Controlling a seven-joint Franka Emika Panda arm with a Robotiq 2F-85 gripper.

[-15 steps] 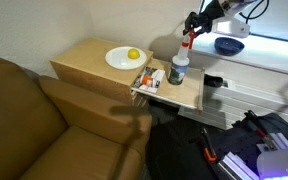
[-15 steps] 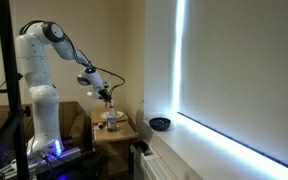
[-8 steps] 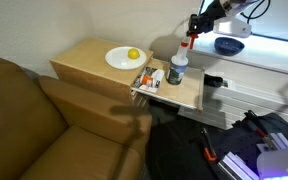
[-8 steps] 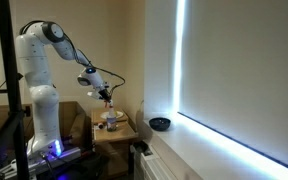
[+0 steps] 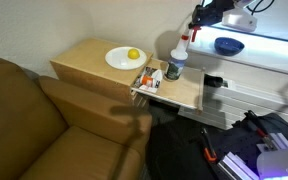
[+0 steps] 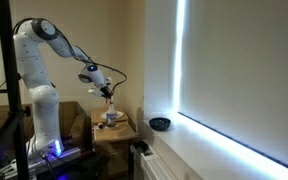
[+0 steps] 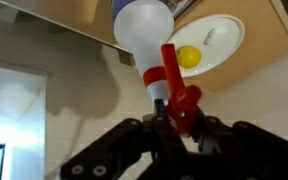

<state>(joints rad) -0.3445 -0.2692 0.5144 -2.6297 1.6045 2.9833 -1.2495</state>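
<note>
The tool (image 5: 191, 33) is clamped on the red nozzle (image 5: 187, 40) of a white spray bottle (image 5: 176, 62), with 1 finger on each side of the nozzle neck. In the wrist view the 2 dark fingers of the tool (image 7: 177, 115) pinch the red nozzle (image 7: 174, 85), and the bottle's rounded white body (image 7: 142, 28) points away from the camera.

In an exterior view the spray bottle hangs tilted from the tool, its base swung toward the white plate (image 5: 112, 58) and its nozzle leaning away from that plate. The base looks just clear of the wooden desk (image 5: 84, 60), near the plate and on the side toward the window.

A lemon (image 5: 133, 54) lies on the plate, off its middle on the bottle's side. The wrist view shows the same lemon (image 7: 188, 57) on the plate (image 7: 229, 30), just beside the nozzle in the picture.

A small cluster of packets (image 5: 149, 77) sits at the desk edge, near the plate and just below the bottle. A blue bowl (image 5: 228, 45) rests on the windowsill (image 5: 274, 50), well apart from the plate, beyond the tool. A brown sofa (image 5: 34, 110) stands against the desk on the plate's far side from the bowl.

In an exterior view the white arm (image 6: 39, 60) reaches over the desk (image 6: 114, 132), and the tool (image 6: 107, 95) hangs above it.
</note>
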